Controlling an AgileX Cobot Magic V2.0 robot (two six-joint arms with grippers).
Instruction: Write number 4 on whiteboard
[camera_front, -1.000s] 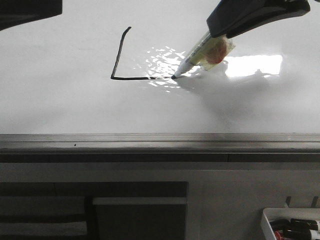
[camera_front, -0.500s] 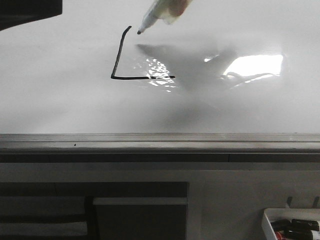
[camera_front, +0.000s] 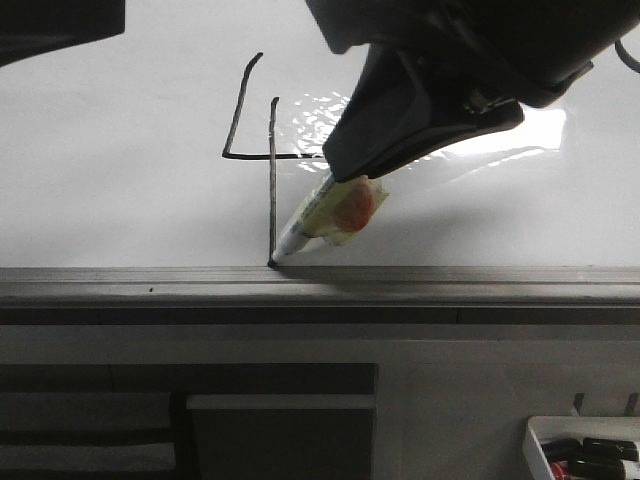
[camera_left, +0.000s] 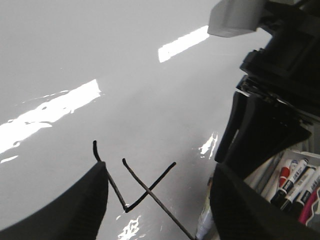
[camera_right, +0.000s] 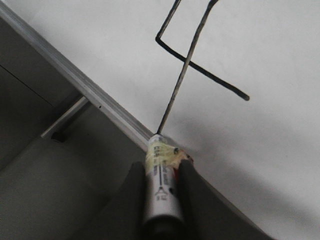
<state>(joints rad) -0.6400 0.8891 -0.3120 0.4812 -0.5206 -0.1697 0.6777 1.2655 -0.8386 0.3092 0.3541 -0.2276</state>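
The number 4 stands in thin black strokes on the whiteboard, its long vertical line running down to the grey frame edge nearest the robot. The marker pen rests its tip at the foot of that stroke, tilted, clenched in the right claw. The left claw hangs over the board with its fingers spread apart, holding nothing. A tray of markers lies just beside the right arm.

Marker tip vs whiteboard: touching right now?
Touching. The front view shows the marker tip at the bottom end of the number 4's vertical stroke on the whiteboard, no gap.
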